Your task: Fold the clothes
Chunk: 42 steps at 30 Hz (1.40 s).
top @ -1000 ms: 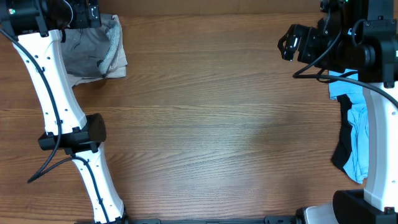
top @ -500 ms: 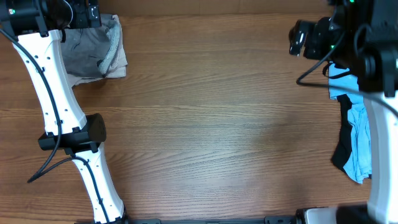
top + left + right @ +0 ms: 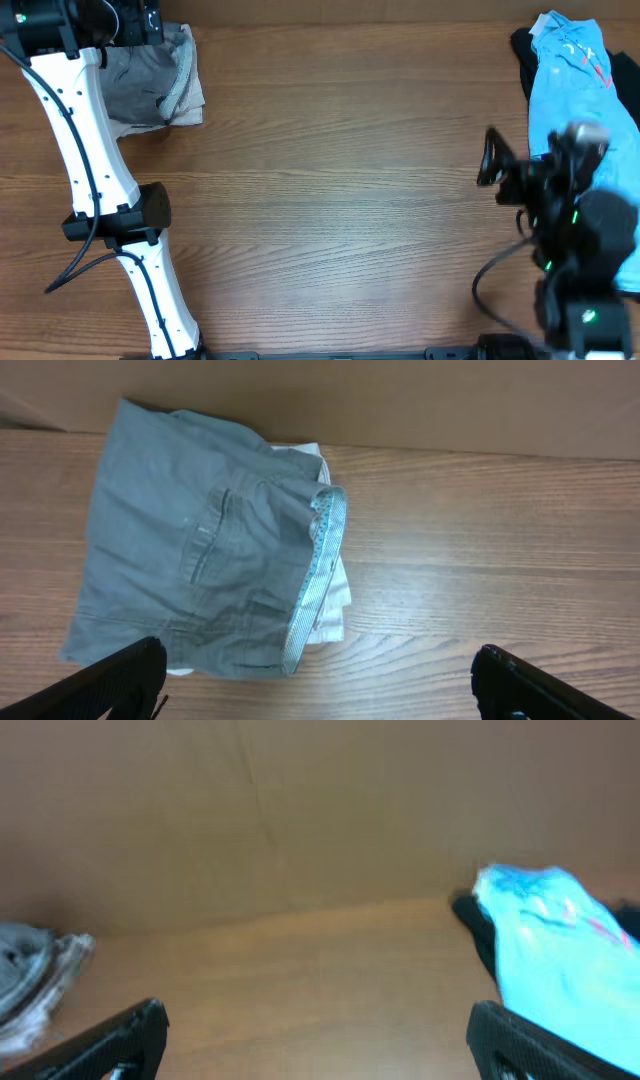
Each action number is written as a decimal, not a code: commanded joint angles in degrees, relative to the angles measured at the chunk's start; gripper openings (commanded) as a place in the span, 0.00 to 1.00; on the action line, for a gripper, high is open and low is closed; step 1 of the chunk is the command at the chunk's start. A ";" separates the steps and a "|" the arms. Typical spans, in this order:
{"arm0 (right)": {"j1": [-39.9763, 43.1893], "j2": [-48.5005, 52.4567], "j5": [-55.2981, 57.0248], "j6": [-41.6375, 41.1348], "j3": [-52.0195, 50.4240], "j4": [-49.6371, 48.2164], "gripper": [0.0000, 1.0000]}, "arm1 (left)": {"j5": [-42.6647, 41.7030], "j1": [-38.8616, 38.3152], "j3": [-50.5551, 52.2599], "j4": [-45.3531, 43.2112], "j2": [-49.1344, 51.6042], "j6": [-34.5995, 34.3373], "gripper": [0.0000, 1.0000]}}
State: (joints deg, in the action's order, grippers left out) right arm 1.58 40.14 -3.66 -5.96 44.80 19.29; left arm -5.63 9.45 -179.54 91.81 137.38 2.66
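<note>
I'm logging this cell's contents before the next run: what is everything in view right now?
grey shorts: one, mid-grey with a striped pale lining, folded, top-left in the overhead view
pale garment: one, beige-white, under the grey shorts
light blue garment: one, top-right
black garment: one, partly under the light blue garment
table: one, brown wood
left gripper: one, black, open, above the grey shorts
right gripper: one, black, open, right side

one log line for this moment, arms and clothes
left gripper fingers open, empty, near grey shorts | shorts folded on pale garment | right gripper fingers open, empty | light blue garment unfolded on black garment
</note>
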 commanded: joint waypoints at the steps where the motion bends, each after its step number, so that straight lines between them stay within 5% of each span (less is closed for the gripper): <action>1: 3.39 -11.26 -3.10 -0.04 -14.19 -6.78 1.00 | -0.79 -0.44 -0.28 -0.22 0.31 -0.52 1.00; 8: 7.45 -29.62 -7.28 -0.07 -35.71 -20.90 1.00 | -0.79 -0.44 -0.28 -0.22 0.31 -0.52 1.00; 13: 8.46 -34.71 -8.52 -0.02 -41.68 -22.25 1.00 | -0.81 -0.44 -0.28 -0.22 0.31 -0.52 1.00; 42: 5.88 -39.98 -0.26 0.00 -44.35 -14.84 1.00 | -0.81 -0.44 -0.28 -0.22 0.31 -0.52 1.00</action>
State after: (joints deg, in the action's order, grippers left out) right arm 7.77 0.89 -4.45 -5.98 1.06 4.67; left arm -5.65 9.37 -179.54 91.72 137.38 2.66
